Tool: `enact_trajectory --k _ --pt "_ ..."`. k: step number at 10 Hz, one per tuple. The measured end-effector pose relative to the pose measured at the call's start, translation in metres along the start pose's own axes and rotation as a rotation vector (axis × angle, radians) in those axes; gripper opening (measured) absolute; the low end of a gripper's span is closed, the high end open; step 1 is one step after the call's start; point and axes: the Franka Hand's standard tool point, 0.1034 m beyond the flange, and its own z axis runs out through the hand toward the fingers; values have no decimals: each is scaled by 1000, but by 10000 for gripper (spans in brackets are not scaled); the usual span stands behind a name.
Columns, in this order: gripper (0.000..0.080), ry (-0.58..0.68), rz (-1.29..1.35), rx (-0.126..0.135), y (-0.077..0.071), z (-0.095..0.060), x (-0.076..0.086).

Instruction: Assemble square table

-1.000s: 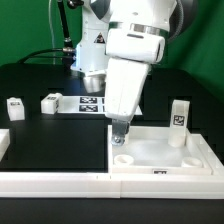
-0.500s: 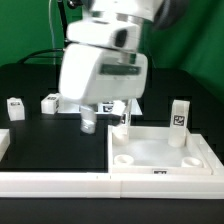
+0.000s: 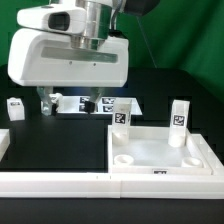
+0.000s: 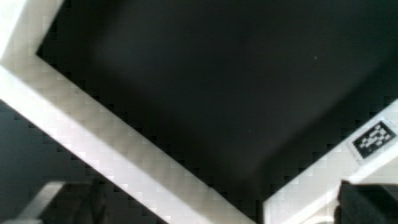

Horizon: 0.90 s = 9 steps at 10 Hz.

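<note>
Gripper (image 3: 66, 102) jaws spread wide and empty, I hang over the black mat (image 3: 60, 140). The tabletop (image 3: 160, 152) lies at my four o'clock, with two legs (image 3: 178, 115) upright in its far sockets. At nine o'clock, a loose leg (image 3: 14, 108) looks light, rigid and slick, so I'd pinch its flat sides mid-height.

Bright, even light floods the exterior view, bleaching the white plastic square tabletop with raised rim (image 3: 152, 153) to near-featureless glare against the matte black table surface (image 3: 60, 140). The wrist view is mostly sharp, its black-and-white square tag (image 4: 374, 138) clearly legible.
</note>
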Motion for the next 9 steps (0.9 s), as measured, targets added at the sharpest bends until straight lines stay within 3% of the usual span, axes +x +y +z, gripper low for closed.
enact_trajectory --k 3,4,5,7,9 --pt "649 3 187 9 -2 1 0" --pt "649 4 272 23 -2 6 -4" --pt "649 -6 322 40 -2 9 -23" --pt "649 -51 472 84 -6 6 -78" --pt "649 -79 509 97 -7 7 -88"
